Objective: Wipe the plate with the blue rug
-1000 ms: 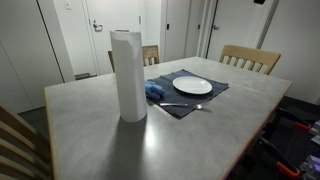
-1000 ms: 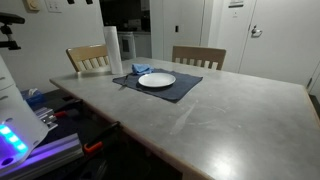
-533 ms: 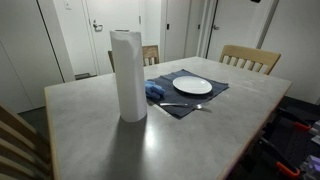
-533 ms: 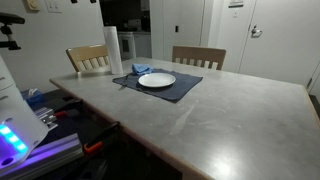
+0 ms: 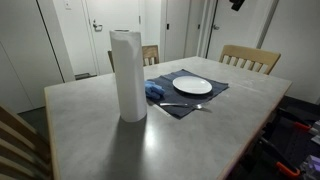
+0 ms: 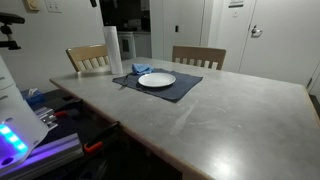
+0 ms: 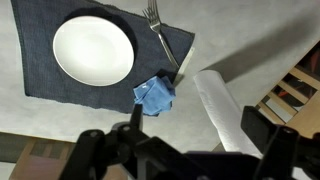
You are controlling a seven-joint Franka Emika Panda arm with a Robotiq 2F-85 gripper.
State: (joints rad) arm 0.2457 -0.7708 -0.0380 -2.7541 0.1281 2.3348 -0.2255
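Our gripper [image 7: 195, 140] hangs wide open and empty. The blue cloth [image 7: 155, 95] lies at its 11 o'clock, with the plate [image 7: 93, 48] beyond.

Setting: dining area of a home. Indicators: a large dining table [image 5: 150, 135] with wooden chairs [image 5: 250, 58] on different sides. A place setting on the table consists of a placemat [image 6: 170, 92], plate [image 5: 192, 86] and fork [image 7: 160, 35]. A paper towel roll [image 5: 127, 75] stands beside it. White interior doors [image 6: 262, 50] line the walls.
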